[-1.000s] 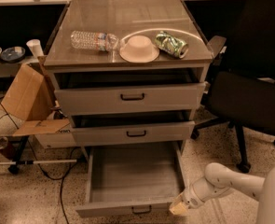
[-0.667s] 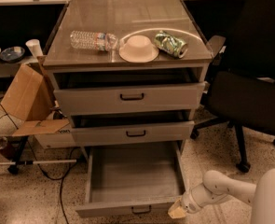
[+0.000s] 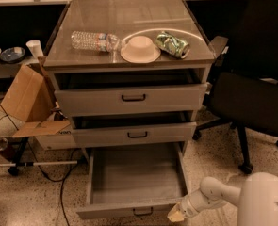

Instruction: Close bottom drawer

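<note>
The bottom drawer (image 3: 134, 210) of the pale grey cabinet is pulled far out, its deep grey tray bare and its small dark handle at the front centre. The gripper (image 3: 177, 214) sits at the end of the white arm at the lower right, right at the drawer's front right corner. The middle drawer (image 3: 134, 134) and the top drawer (image 3: 131, 98) above it stand slightly open.
On the cabinet top lie a plastic bottle (image 3: 94, 40), a white bowl (image 3: 140, 49) and a green can (image 3: 172, 44). A black office chair (image 3: 251, 93) stands at the right. A cardboard box (image 3: 28, 102), cables and a pole lie on the floor at the left.
The arm and gripper have moved down at the drawer's front right corner. The drawer looks unmoved.
</note>
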Robot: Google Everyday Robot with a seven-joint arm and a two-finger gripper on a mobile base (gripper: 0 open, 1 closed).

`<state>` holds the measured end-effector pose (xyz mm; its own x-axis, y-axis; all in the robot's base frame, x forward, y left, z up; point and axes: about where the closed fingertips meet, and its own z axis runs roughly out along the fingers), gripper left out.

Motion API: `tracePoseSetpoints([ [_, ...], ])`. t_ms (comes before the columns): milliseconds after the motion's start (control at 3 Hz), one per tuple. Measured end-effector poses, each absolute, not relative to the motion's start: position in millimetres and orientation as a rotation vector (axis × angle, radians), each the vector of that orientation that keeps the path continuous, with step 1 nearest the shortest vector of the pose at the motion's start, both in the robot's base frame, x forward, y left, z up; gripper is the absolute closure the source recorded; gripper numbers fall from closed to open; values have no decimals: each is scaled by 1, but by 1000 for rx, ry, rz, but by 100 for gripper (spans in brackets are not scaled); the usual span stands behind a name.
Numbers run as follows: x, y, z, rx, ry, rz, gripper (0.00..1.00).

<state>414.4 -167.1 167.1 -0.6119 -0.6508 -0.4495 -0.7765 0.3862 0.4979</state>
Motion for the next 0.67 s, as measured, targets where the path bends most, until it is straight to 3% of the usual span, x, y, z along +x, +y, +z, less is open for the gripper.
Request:
tracePoseSetpoints([
  [667, 438, -170, 161, -1287, 2453, 972, 58],
])
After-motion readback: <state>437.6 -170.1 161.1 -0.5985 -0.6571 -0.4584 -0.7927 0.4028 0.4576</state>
